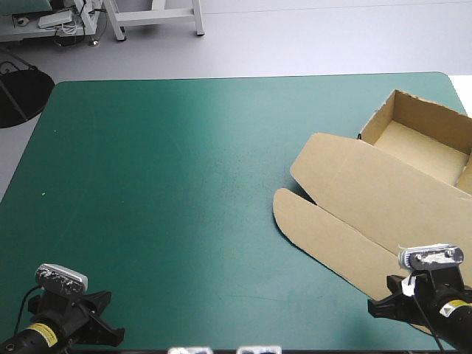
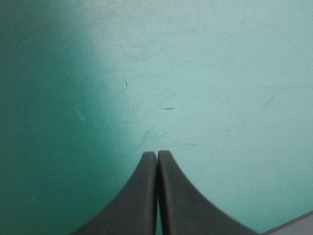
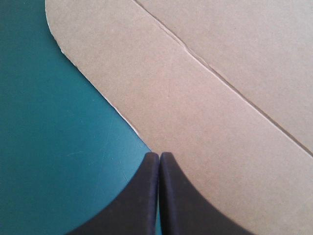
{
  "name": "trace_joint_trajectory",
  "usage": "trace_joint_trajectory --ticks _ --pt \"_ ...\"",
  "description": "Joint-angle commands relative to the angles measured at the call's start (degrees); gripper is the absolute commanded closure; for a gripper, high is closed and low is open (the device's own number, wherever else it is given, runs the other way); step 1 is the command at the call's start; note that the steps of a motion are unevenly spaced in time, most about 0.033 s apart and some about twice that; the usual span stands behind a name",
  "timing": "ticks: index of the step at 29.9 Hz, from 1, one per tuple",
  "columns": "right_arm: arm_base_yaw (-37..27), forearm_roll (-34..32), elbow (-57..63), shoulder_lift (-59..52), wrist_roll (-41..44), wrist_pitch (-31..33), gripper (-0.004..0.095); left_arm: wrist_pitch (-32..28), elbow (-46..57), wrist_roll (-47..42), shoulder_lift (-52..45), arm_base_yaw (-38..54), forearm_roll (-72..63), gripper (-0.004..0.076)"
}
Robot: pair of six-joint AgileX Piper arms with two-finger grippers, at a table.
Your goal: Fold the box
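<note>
You have the brown cardboard box [image 1: 383,192] on the right side of the teal-green table cover [image 1: 162,184]. Its open tray sits at the far right edge, and the flat lid with its rounded flap stretches toward the near left, so the long axis runs diagonally. Your right gripper [image 3: 159,154], black fingers pressed together, points at the flap's near edge. Your left gripper [image 2: 157,154], likewise pressed together, is over bare cover at the near left.

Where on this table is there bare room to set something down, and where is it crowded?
Free: the left and middle of the teal-green cover, from far edge to near edge, bordered on the right by the box. Crowded: the right side, where its tray and flat lid run from the far right corner to the right tool.
</note>
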Motion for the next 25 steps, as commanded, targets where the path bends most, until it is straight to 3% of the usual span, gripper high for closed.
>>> trace_joint_trajectory --ticks 1,10,25 --pt "-0.01 1.11 0.24 -2.61 -2.31 -4.41 0.0921 -2.87 -1.13 0.78 0.73 0.01 -1.07 0.0733" --pt "-0.01 1.11 3.21 -4.59 -2.31 -8.90 0.0921 -2.28 -1.13 0.76 0.73 0.01 -2.15 0.0733" --pt "-0.01 1.36 3.48 -4.63 -1.36 -8.53 0.0921 -1.28 -1.13 0.76 0.73 0.01 -3.15 0.0733"
